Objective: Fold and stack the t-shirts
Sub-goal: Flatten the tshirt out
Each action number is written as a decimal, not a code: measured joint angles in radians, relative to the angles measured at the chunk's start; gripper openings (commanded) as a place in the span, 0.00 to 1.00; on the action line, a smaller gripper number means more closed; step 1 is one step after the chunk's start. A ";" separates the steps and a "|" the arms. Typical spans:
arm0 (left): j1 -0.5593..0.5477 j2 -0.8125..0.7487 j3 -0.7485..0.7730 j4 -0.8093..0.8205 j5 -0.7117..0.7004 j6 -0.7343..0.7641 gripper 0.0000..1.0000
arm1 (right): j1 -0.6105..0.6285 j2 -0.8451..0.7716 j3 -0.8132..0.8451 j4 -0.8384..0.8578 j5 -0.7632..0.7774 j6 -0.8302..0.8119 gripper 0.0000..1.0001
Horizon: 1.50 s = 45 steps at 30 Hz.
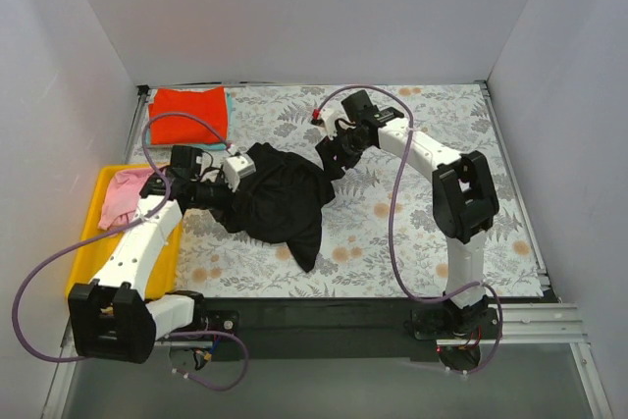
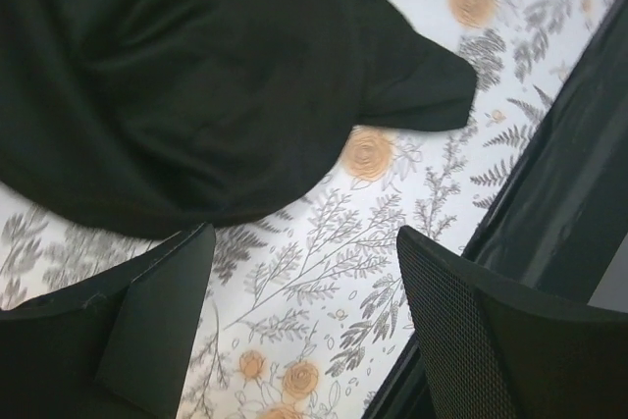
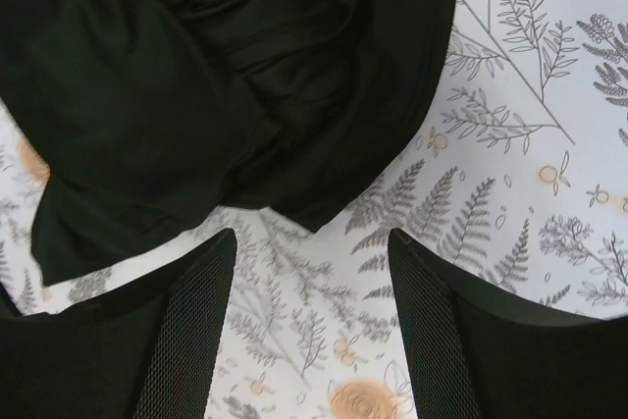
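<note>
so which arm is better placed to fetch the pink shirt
Left, probably: the pink t-shirt lies in the yellow tray beside the left gripper; the right gripper sits across the black t-shirt.

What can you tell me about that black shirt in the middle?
The black shirt is plain, soft-looking cloth, lying crumpled and unfolded in a heap near the middle of the floral tablecloth. Deep folds run across it, and one pointed flap trails toward the near edge. The left claw and right claw sit at opposite sides of it, both open and gripping nothing.
</note>
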 measured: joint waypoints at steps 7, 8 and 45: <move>-0.286 -0.066 -0.095 0.113 -0.029 0.083 0.78 | -0.003 0.150 0.078 0.002 0.032 0.026 0.65; -0.335 -0.068 -0.108 0.140 -0.038 0.097 0.79 | -0.003 0.162 0.079 0.004 0.032 0.031 0.65; -0.910 0.357 -0.053 0.200 -0.297 1.283 0.50 | -0.001 0.225 0.027 0.011 -0.093 0.096 0.01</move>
